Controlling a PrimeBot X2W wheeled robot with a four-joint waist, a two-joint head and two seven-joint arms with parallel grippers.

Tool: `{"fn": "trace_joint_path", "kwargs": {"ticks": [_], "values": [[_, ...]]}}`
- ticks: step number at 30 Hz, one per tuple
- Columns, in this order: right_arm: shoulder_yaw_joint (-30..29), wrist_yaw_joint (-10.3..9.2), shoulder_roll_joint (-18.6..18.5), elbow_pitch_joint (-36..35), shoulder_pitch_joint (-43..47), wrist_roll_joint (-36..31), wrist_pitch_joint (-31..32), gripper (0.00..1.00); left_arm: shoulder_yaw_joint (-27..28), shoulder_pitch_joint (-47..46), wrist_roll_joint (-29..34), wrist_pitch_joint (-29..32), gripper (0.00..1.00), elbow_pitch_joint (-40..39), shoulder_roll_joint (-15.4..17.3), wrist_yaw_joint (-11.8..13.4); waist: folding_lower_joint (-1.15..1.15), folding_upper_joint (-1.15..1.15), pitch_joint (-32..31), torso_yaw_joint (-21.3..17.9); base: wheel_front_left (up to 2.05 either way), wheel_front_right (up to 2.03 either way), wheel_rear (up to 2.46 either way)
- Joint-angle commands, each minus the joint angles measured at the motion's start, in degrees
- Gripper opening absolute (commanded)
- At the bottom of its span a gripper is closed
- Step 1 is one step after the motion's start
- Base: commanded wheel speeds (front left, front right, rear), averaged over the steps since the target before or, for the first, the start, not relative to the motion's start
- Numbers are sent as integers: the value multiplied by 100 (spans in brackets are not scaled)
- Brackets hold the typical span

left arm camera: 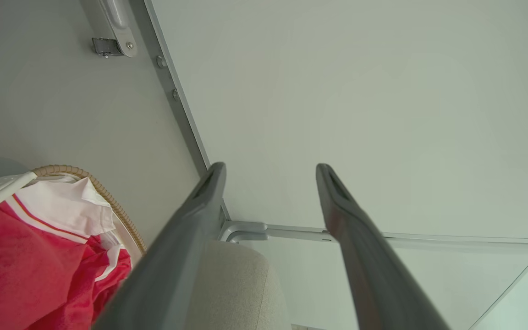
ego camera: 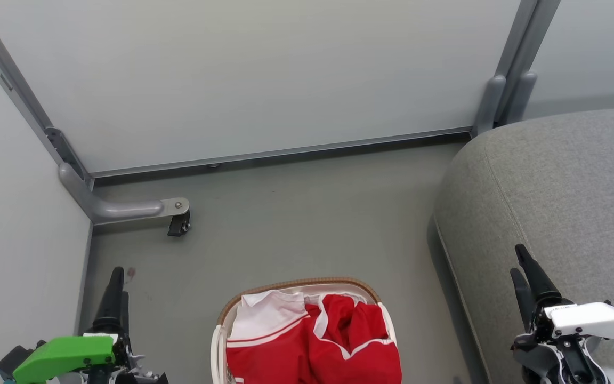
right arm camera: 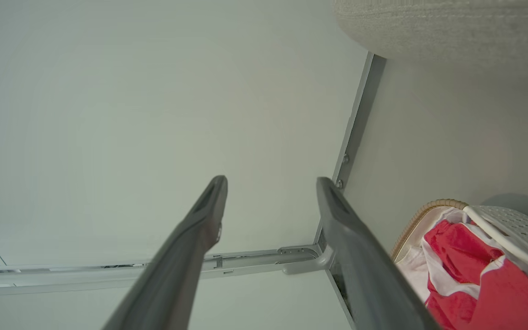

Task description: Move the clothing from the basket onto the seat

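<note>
Head view shows you the clothing [ego camera: 317,341] heaped in the basket [ego camera: 299,281] on the floor [ego camera: 296,213] between the spread, empty left fingers [ego camera: 115,293] and right fingers [ego camera: 536,277], so reach inward and down; the right fingers are nearer the seat [ego camera: 563,186].

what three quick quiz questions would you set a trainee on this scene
1. True or false: the bright red sports clothing with white trim already lies on the large grey woven-fabric seat.
2. On which side of the small oval white plastic basket with a brown woven rim is the seat? A) the robot's left B) the robot's right
3. Fill in: the fingers of the left gripper and the right gripper stand ___, holding nothing.
Key: 1 false, it is in the basket; 2 B; 3 open.
</note>
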Motion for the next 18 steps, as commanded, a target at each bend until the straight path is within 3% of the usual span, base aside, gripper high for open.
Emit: {"fn": "trace_joint_path", "kwargs": {"ticks": [1, 12, 18], "values": [[45, 1, -114, -61, -180, -214, -70, 100, -10, -192, 287, -68, 100, -64, 59, -7, 0, 0, 4, -4, 0, 0, 0], [90, 2, -217, -27, -338, -1833, -377, 100, -133, -287, 2153, -374, 100, 26, 48, 70, 0, 0, 32, -25, 0, 0, 0], [243, 2, -273, -37, -414, -2424, -514, 100, -251, -320, 2819, -511, 100, 123, 60, 114, 0, 0, 35, -38, 0, 0, 0]]}}
